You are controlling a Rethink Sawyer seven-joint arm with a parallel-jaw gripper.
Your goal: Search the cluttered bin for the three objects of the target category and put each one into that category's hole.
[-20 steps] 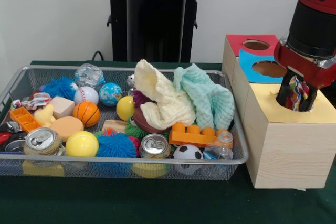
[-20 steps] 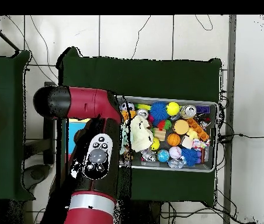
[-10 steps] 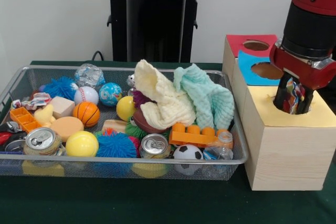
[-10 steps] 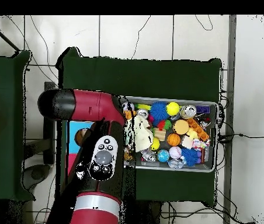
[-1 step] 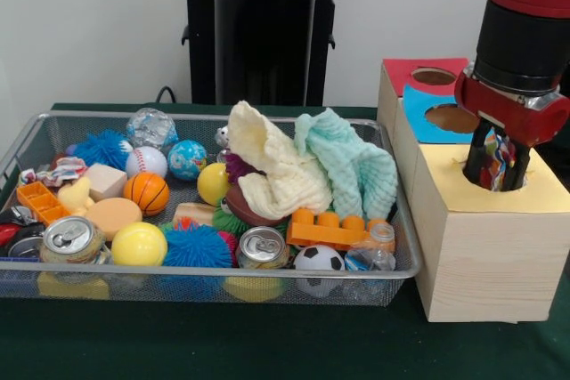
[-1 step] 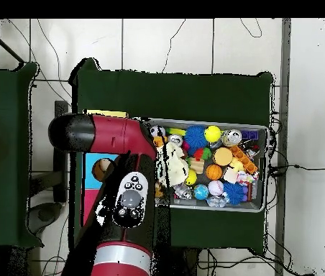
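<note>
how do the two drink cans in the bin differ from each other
The left can sits in the bin's front left corner beside the plain yellow ball; the middle can sits at the front centre, between the blue spiky ball and the soccer ball. The left can's top looks wider and tilts more toward the camera than the middle can's. Both are silver-topped, with tabs, and stand roughly upright against the front mesh wall.
</note>
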